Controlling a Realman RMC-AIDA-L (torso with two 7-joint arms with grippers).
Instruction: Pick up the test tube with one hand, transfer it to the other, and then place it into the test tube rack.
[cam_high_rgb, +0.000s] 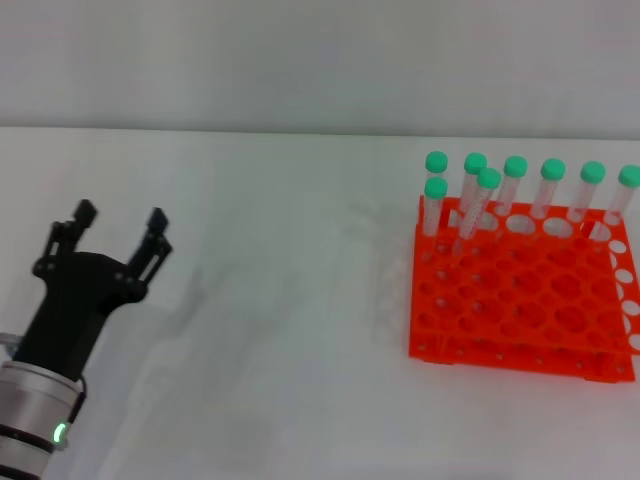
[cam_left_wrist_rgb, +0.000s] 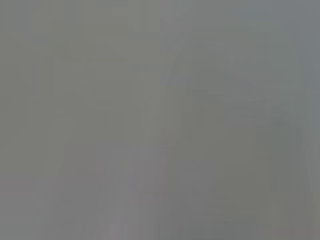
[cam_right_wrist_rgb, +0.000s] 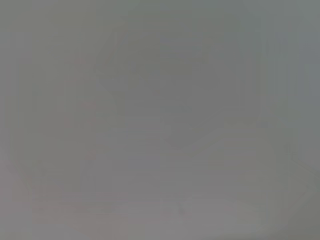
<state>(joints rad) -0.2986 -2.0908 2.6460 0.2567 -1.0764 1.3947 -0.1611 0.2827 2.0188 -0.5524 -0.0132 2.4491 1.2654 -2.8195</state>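
Observation:
The orange-red test tube rack (cam_high_rgb: 500, 352) stands on the white table at the right in the head view. Several clear test tubes with green caps stand in its far rows. One of them (cam_high_rgb: 476, 208) leans, and I cannot tell the task's own tube from the others. No tube lies loose on the table. My left gripper (cam_high_rgb: 122, 215), black with a silver cuff and a green light, is at the near left, open and empty, far from the rack. My right gripper is out of view. Both wrist views show only a blank grey field.
The white table (cam_high_rgb: 290, 300) runs from the left gripper to the rack. A pale wall rises behind its far edge. The rack's right side reaches the edge of the head view.

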